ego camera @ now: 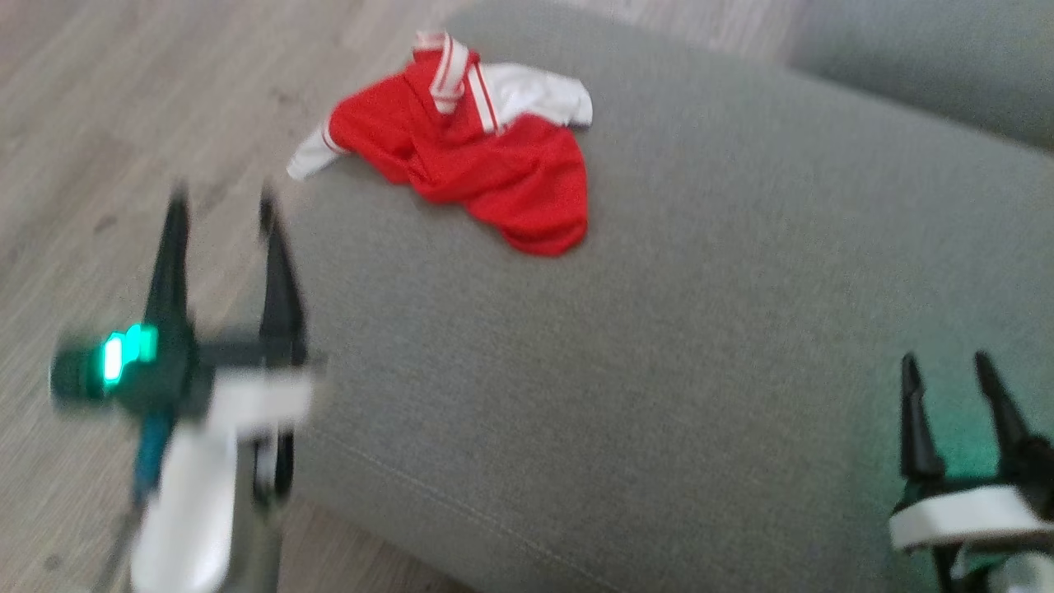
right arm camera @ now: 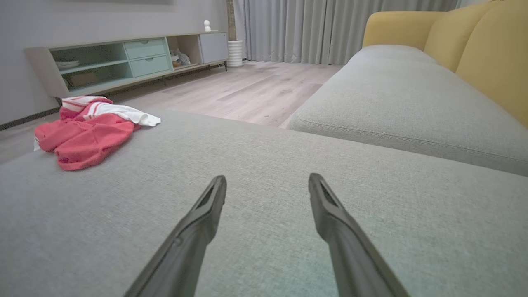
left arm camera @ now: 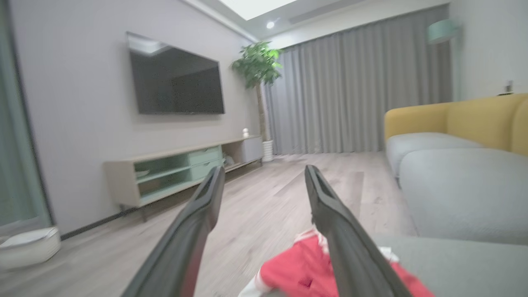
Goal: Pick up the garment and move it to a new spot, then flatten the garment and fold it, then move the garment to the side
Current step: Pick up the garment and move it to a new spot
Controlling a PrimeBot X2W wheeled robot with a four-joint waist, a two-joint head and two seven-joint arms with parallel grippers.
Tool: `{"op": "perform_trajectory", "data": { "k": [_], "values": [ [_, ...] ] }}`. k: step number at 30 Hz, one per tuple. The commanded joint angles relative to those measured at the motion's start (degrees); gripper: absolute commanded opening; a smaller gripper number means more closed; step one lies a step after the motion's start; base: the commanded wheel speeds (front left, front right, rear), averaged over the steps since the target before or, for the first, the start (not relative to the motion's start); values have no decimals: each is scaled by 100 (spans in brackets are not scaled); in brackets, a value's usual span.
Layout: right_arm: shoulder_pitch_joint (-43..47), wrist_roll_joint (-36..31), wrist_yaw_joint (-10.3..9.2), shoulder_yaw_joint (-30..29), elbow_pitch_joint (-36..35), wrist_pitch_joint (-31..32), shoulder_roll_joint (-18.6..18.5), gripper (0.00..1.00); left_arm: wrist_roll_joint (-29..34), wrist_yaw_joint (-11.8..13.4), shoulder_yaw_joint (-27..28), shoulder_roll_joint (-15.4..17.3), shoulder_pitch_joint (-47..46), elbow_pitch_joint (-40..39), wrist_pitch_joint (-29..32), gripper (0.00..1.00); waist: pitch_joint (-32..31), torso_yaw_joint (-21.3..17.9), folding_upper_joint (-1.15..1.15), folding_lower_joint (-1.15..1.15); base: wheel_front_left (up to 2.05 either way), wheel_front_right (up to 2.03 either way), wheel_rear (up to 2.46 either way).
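Observation:
The garment (ego camera: 486,156) is a red top with white sleeves and striped trim, lying crumpled near the far left edge of a grey cushion (ego camera: 700,329). It also appears low in the left wrist view, garment (left arm camera: 301,270), and at the left in the right wrist view, garment (right arm camera: 88,132). My left gripper (ego camera: 221,206) hovers open at the cushion's left edge, short of the garment, nothing between its fingers. My right gripper (ego camera: 947,366) stands open over the cushion's near right part, far from the garment and empty.
Wooden floor (ego camera: 107,123) lies left of the cushion. A second grey seat (right arm camera: 404,103) with yellow backrests (right arm camera: 491,49) sits to the right. A low TV cabinet (left arm camera: 181,169), a wall screen and a potted plant (left arm camera: 258,68) stand across the room.

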Motion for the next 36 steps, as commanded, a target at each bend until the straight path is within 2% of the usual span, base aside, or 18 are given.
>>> {"op": "perform_trajectory", "data": {
  "k": [1, 4, 7, 11, 12, 17, 19, 23, 24, 25, 26, 29, 32, 36],
  "values": [
    [-325, -54, -4, 73, -236, -63, -254, 100, 27, -116, 83, 83, -821, 30, -29, 100, 699, -63, 0, -1, 0, 0, 0],
    [-545, -77, -4, 92, -324, -63, -493, 100, 12, -353, 24, 137, -2062, 876, -29, 100, 1165, -324, 0, -1, 0, 0, 0],
    [-854, -88, -4, 151, -462, -63, -748, 100, -201, -663, 49, 215, -3211, 2222, -4, 100, 1666, -658, 0, -1, 0, 0, 0],
    [-1264, -36, -4, 234, -720, -63, -1051, 100, -559, -742, 333, 391, -4564, 3798, 503, 100, 2290, -1064, 0, -1, 0, 0, 0],
    [-1388, 16, -4, 183, -801, -63, -1135, 100, -746, -796, 447, 457, -5022, 4428, 712, 100, 2504, -1199, 0, -1, 0, 0, 0],
    [-1593, 190, -4, 168, -925, -63, -1168, 100, -834, -858, 483, 751, -5550, 5693, 907, 100, 2832, -1504, 0, -1, 0, 0, 0],
    [-1617, 208, -4, 180, -935, -63, -1172, 100, -817, -845, 468, 803, -5588, 5889, 927, 100, 2874, -1538, 0, -1, 0, 0, 0],
    [-1677, 223, -4, 223, -949, -63, -1155, 100, -816, -677, 480, 955, -5648, 6511, 931, 100, 2955, -1608, 0, -1, 0, 0, 0],
    [-1686, 209, -4, 244, -949, -63, -1141, 100, -818, -641, 484, 993, -5653, 6598, 865, 72, 2954, -1619, 0, -1, 0, 0, 0],
    [-1693, 198, -4, 262, -942, -63, -1131, 100, -829, -603, 497, 1020, -5664, 6644, 747, 18, 2938, -1622, 0, -1, 0, 0, 0],
    [-1695, 193, -4, 277, -930, -63, -1122, 100, -852, -615, 508, 1024, -5679, 6671, 615, 0, 2912, -1617, 0, -1, 0, 0, 0],
    [-1696, 186, -4, 353, -863, -63, -1090, 100, -863, -615, 513, 1065, -5790, 6538, 134, 0, 2759, -1602, 0, -1, 0, 0, 0],
    [-1715, 197, -4, 492, -762, -63, -982, 100, -802, -697, 442, 1094, -5897, 6178, -11, 0, 2420, -1640, 0, -1, 0, 0, 0],
    [-1637, 222, -4, 637, -644, -63, -690, 100, -576, -813, 274, 1189, -5834, 4993, -26, 0, 1759, -1810, 0, -1, 0, 0, 0]
  ]
}}
